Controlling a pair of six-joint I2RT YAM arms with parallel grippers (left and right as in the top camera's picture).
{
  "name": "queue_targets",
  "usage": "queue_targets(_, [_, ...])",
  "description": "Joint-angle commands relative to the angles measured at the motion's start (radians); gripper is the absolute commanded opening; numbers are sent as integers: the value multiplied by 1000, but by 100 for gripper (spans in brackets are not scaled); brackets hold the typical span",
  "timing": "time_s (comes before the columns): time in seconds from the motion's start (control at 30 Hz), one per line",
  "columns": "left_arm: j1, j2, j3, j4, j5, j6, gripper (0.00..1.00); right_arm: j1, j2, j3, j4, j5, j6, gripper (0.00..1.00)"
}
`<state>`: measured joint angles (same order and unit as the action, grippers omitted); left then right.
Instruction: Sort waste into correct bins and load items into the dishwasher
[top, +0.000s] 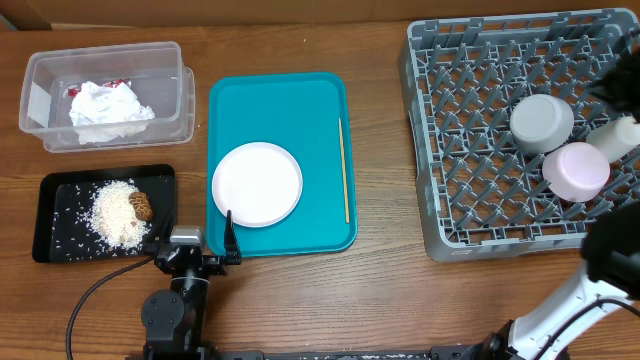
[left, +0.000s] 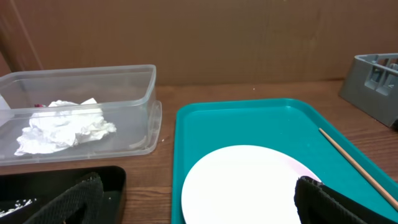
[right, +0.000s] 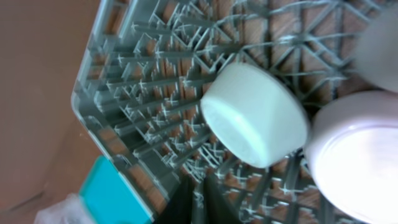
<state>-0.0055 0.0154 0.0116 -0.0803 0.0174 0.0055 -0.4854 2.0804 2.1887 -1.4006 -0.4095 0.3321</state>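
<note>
Wooden table (top: 380, 300) | brown cardboard wall (left: 249, 37) behind | left pincer (top: 195, 240) released, spread wide | right pincer (right: 198, 199) clenched above grey rack (right: 137, 93)

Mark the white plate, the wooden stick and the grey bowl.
white plate (top: 257, 183), overhead view, centre of its face.
wooden stick (top: 344, 170), overhead view, middle of its length.
grey bowl (top: 541, 122), overhead view, middle of its visible surface.

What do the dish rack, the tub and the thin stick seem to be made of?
Dish rack: likely moulded plastic, matte grey, one-piece grid of pegs. Tub: clear glossy plastic, see-through walls. Stick: probably wood, pale tan, dull.
</note>
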Motion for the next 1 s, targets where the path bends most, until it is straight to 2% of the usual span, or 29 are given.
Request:
queue_targets(0.0, [7, -12, -7, 4, -9, -6, 100, 109, 12, -64, 14, 212, -16, 4])
queue_targets(0.13, [7, -12, -7, 4, -9, -6, 100, 205, 13, -151, 52, 442, 98, 4])
queue_targets(0.33, [7, -12, -7, 4, -9, -6, 100, 231, 13, -224, 100, 548, 144, 4])
queue_targets(0.73, [7, -12, -7, 4, -9, -6, 100, 119, 13, -227, 126, 544, 133, 4])
queue_targets(0.97, [7, -12, -7, 4, -9, -6, 100, 121, 5, -177, 108, 484, 132, 4])
